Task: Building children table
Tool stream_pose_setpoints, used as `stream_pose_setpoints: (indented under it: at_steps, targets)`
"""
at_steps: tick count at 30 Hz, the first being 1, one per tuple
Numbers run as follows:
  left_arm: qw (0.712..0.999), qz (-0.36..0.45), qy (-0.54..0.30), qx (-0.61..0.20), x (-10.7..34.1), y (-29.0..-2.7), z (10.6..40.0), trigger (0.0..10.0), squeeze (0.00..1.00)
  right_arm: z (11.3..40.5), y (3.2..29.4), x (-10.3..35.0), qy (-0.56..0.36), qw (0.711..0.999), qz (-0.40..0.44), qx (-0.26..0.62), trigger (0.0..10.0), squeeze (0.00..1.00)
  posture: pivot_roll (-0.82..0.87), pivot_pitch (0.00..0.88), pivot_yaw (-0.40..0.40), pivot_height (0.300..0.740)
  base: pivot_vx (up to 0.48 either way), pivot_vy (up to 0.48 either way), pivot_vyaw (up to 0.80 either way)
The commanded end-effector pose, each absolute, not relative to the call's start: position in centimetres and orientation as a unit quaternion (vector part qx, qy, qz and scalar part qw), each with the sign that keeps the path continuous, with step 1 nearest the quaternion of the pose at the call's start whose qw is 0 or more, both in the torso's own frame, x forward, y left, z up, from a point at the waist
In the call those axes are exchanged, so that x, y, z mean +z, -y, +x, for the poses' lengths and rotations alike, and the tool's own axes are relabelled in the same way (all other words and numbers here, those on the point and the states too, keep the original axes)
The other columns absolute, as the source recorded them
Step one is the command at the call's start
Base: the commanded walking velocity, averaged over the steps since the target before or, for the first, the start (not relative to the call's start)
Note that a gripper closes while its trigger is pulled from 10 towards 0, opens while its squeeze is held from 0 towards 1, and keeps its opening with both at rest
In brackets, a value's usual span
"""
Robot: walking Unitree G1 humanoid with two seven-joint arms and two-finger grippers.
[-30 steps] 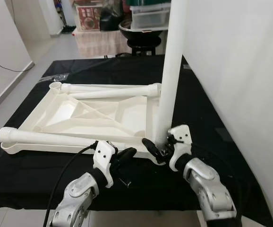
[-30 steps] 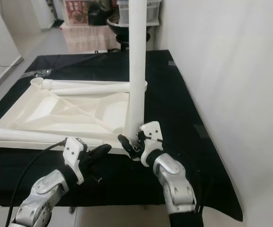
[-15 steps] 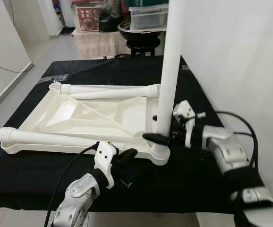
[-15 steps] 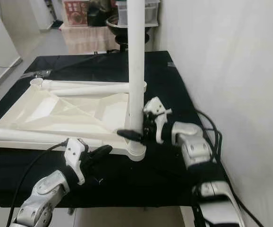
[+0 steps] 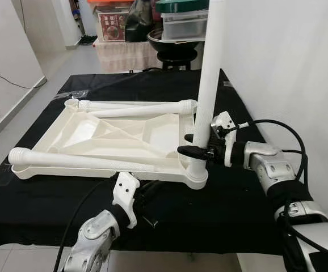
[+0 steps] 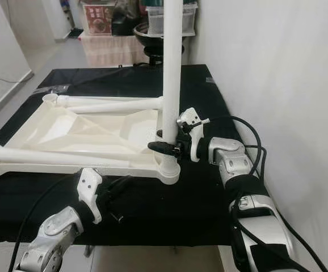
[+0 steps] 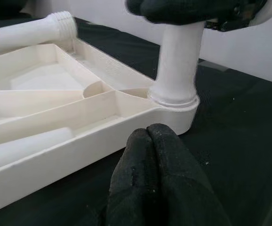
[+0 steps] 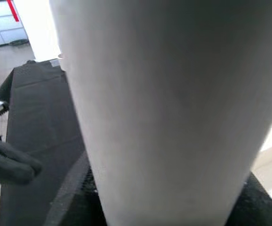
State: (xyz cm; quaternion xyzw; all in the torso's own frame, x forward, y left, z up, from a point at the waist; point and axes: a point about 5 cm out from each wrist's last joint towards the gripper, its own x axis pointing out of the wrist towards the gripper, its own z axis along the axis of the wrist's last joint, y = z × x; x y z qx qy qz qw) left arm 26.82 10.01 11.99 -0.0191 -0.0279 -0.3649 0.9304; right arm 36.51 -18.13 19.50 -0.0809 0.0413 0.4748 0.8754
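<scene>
- Seating the upright table leg (image 5: pixel 209 85) into the near right corner socket (image 5: pixel 196 177) of the upturned white tabletop (image 5: pixel 96 136) is judged to be the step in hand.
- The right hand (image 5: pixel 195 144) is closed around the leg low on its shaft, just above the socket, with its black fingers (image 6: pixel 163 147) wrapped on the near side.
- The left hand (image 5: pixel 147 195) is held just in front of the tabletop's near edge, its fingertips (image 7: pixel 159 155) pressed together with nothing between them.
- A twist or downward press on the leg is likely called for next, with the tabletop steadied so it is not dragged across the bench (image 5: pixel 238 215).
- The tabletop is seen lying underside up on the black-covered bench, ribbed and cream-white, with raised walls.
- Three more legs are laid flat across it: one (image 5: pixel 73 160) along the near edge with a threaded end, two (image 5: pixel 135 106) along the far edge.
</scene>
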Motion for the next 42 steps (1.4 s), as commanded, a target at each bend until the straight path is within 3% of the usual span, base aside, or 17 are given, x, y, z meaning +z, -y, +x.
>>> stream_pose_setpoints:
  at_steps: [1,7,8,9,10,11,16,19,20,23,24,31,32,33,37,38,42]
  targets:
    - [0.931,-0.016,0.025,-0.364,11.9,-10.4,26.6,10.0,0.00,35.5,19.7,18.5,-0.052,0.894,-0.092,0.436,0.0,0.00,-0.11,0.071,0.028,0.740,0.000,0.000,0.00]
    - [0.930,-0.015,0.025,-0.365,11.9,-10.7,26.4,10.0,0.00,33.9,20.0,16.7,-0.055,0.938,-0.056,0.338,0.0,0.00,-0.11,0.081,0.006,0.740,0.000,0.000,0.00]
    - [0.931,-0.015,0.024,-0.365,11.9,-10.8,26.4,10.0,0.00,32.9,18.7,14.5,-0.053,0.977,0.002,0.208,0.0,0.00,-0.12,0.082,0.008,0.740,0.000,0.000,0.00]
    - [0.931,-0.014,0.023,-0.364,11.9,-10.9,26.3,10.0,0.00,30.8,15.9,11.6,-0.083,0.981,0.041,0.168,0.0,0.00,-0.11,0.095,0.022,0.740,0.000,0.000,0.00]
    - [0.931,-0.014,0.023,-0.364,11.9,-10.9,26.3,10.0,0.00,30.8,15.9,11.6,-0.083,0.981,0.041,0.168,0.0,0.00,-0.11,0.095,0.022,0.740,0.000,0.000,0.00]
    - [0.931,-0.013,0.022,-0.363,11.8,-11.1,26.4,10.0,0.00,29.3,12.8,10.9,-0.083,0.980,0.036,0.179,0.0,0.00,-0.12,0.088,0.031,0.740,0.000,0.000,0.00]
    - [0.930,-0.015,0.021,-0.367,11.9,-10.9,26.5,10.0,0.00,32.5,14.4,12.3,-0.069,0.984,0.018,0.166,0.0,0.00,-0.11,0.083,0.015,0.740,0.000,0.000,0.00]
    - [0.930,-0.011,0.022,-0.367,11.9,-10.8,26.5,10.0,0.00,33.0,14.0,12.2,-0.078,0.984,0.015,0.157,0.0,0.00,-0.11,0.080,0.017,0.740,0.000,0.000,0.00]
    - [0.933,-0.011,0.024,-0.360,11.9,-10.9,26.6,10.0,0.00,33.3,13.6,12.5,-0.074,0.985,0.012,0.152,10.0,0.00,-0.10,0.081,0.019,0.740,0.000,0.000,0.00]
    - [0.936,-0.013,0.026,-0.350,11.9,-11.0,26.6,10.0,0.00,33.3,13.2,13.0,-0.069,0.986,0.011,0.154,10.0,0.00,-0.10,0.079,0.020,0.740,0.000,0.000,0.00]
    - [0.936,-0.013,0.026,-0.350,11.9,-11.0,26.6,10.0,0.00,33.4,13.0,13.3,-0.064,0.983,0.017,0.169,10.0,1.00,-0.10,0.079,0.020,0.740,0.000,0.000,0.00]
    - [0.933,-0.012,0.024,-0.359,11.9,-10.7,26.7,10.0,0.00,34.2,13.5,15.4,-0.035,0.976,0.020,0.213,10.0,1.00,-0.11,0.073,0.024,0.740,0.000,0.000,0.00]
    - [0.932,-0.012,0.024,-0.360,11.9,-10.6,26.8,10.0,0.00,34.6,13.9,15.8,-0.030,0.972,0.017,0.232,10.0,0.96,-0.10,0.070,0.022,0.740,0.000,0.000,0.00]
    - [0.932,-0.012,0.024,-0.361,11.9,-10.6,26.8,10.0,0.00,34.9,14.4,16.4,-0.024,0.964,0.006,0.265,10.0,0.00,-0.10,0.070,0.022,0.740,0.000,0.000,0.00]
    - [0.933,-0.011,0.025,-0.360,11.9,-10.5,26.8,10.0,0.00,35.5,15.8,17.4,-0.023,0.936,-0.044,0.348,10.0,0.00,-0.10,0.064,0.013,0.740,0.000,0.000,0.00]
    - [0.934,-0.009,0.026,-0.357,11.9,-10.5,26.8,10.0,0.00,35.7,16.4,17.8,-0.041,0.904,-0.084,0.418,10.0,0.00,-0.10,0.062,0.012,0.740,0.000,0.000,0.00]
    - [0.934,-0.008,0.026,-0.356,11.9,-10.4,26.8,10.0,0.00,35.8,16.4,17.7,-0.056,0.888,-0.098,0.446,10.0,0.00,-0.09,0.060,0.009,0.740,0.000,0.000,0.00]
